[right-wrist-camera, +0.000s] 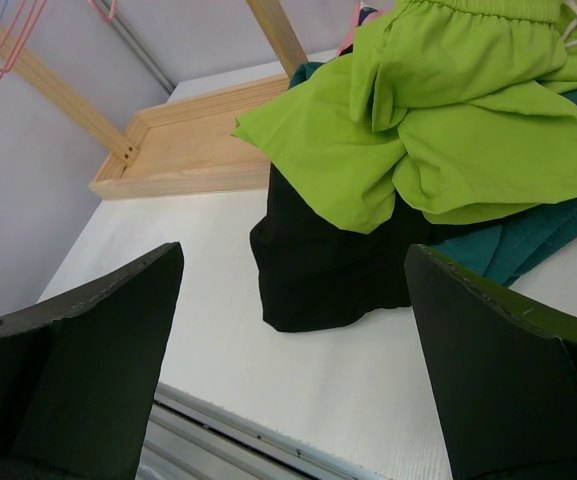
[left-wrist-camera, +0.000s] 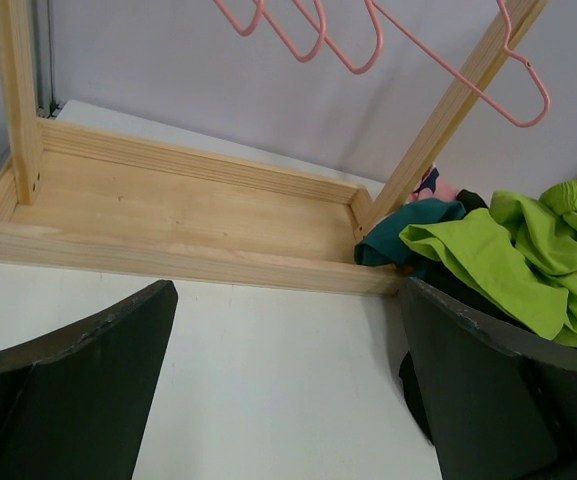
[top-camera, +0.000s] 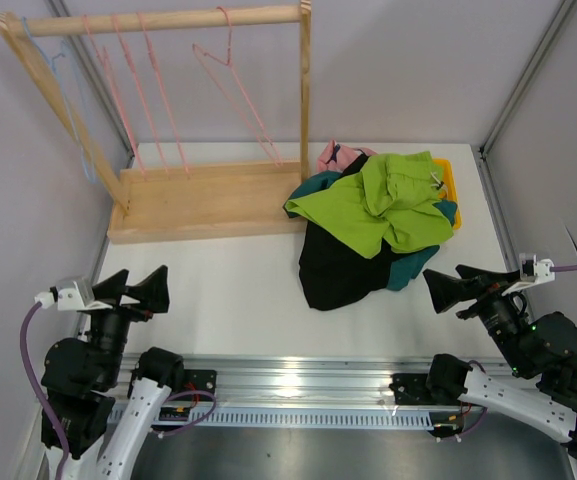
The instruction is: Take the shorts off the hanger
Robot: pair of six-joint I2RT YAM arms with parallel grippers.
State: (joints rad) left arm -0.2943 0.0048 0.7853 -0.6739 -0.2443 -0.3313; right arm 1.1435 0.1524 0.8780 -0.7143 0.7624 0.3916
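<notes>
The shorts lie in a pile on the white table, right of the wooden rack. Lime green shorts [top-camera: 383, 200] are on top, over black shorts [top-camera: 333, 265] and teal shorts [top-camera: 413, 268]. Pink shorts [top-camera: 330, 155] and a yellow basket peek out behind. Several pink wire hangers [top-camera: 223, 60] hang bare on the rod. My left gripper [top-camera: 140, 288] is open and empty, near the front left. My right gripper [top-camera: 458, 285] is open and empty, just right of the pile. The right wrist view shows the lime shorts [right-wrist-camera: 448, 120] and black shorts [right-wrist-camera: 318, 270] ahead of my right gripper [right-wrist-camera: 293, 370].
The wooden rack base [top-camera: 208, 200] stands at the back left; it also fills the left wrist view [left-wrist-camera: 168, 215] beyond my left gripper [left-wrist-camera: 288, 400]. A pale blue hanger [top-camera: 63, 70] hangs at the rod's left end. Grey walls close in both sides. A metal rail [top-camera: 298, 385] runs along the front.
</notes>
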